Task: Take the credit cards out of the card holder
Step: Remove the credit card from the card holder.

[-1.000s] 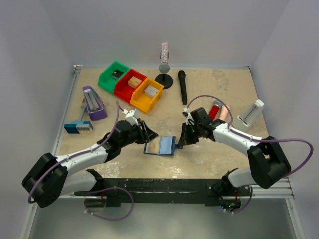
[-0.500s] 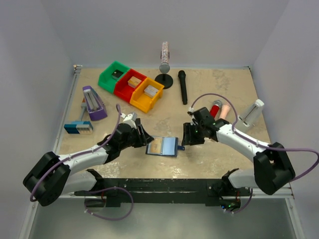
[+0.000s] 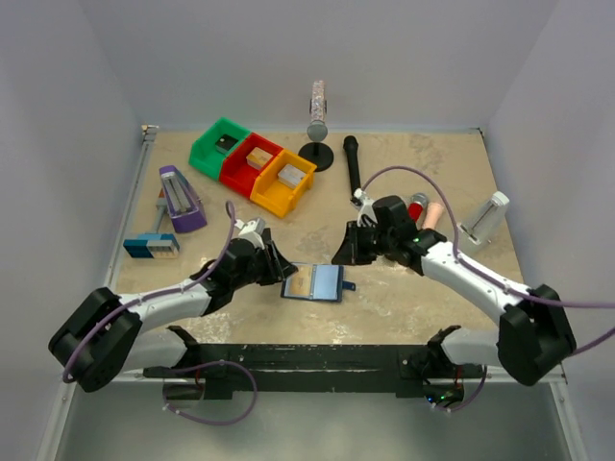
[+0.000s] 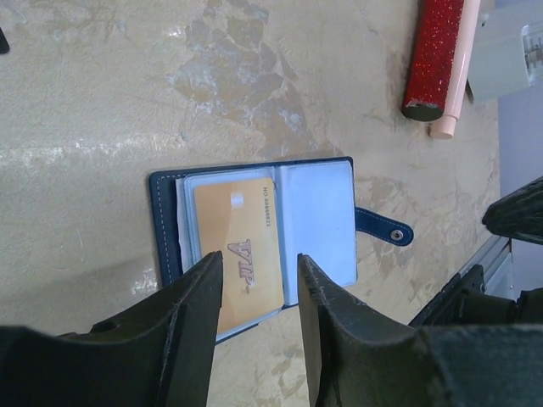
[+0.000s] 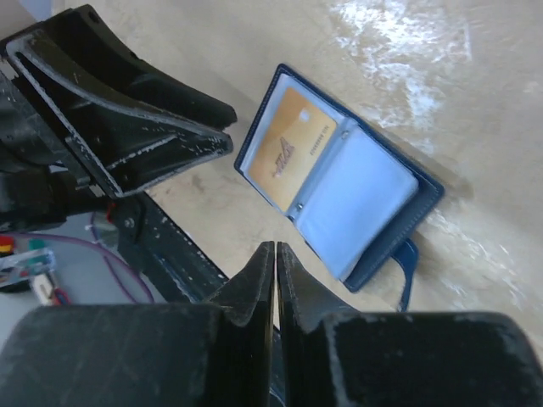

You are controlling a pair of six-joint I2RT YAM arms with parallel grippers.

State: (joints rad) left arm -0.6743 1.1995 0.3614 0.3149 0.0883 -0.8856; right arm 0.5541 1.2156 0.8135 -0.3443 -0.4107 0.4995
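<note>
The card holder [image 3: 330, 280] lies open and flat on the table between the arms, with its snap tab [image 4: 383, 227] sticking out. A tan-gold credit card [image 4: 233, 246] sits in its left pocket. The black and silvery grey cards are in the green and orange bins. My left gripper [image 4: 259, 264] is open and hovers just over the wallet's near-left edge, its fingertips either side of the tan card's end. My right gripper [image 5: 276, 248] is shut and empty, raised above and behind the wallet [image 5: 365, 195], apart from it. It also shows in the top view [image 3: 341, 254].
Green [image 3: 219, 146], red [image 3: 252, 163] and orange [image 3: 283, 182] bins stand back left. A purple block [image 3: 180, 199] and a blue-grey block [image 3: 151, 246] lie at left. A black microphone [image 3: 353, 166], a stand [image 3: 317, 110], a red tube [image 3: 415, 209] and a white object [image 3: 483, 218] are behind and right.
My right gripper has left the wallet's tab side and moved up and back. The wallet has shifted slightly right and lies open. My left gripper has followed to its left edge.
</note>
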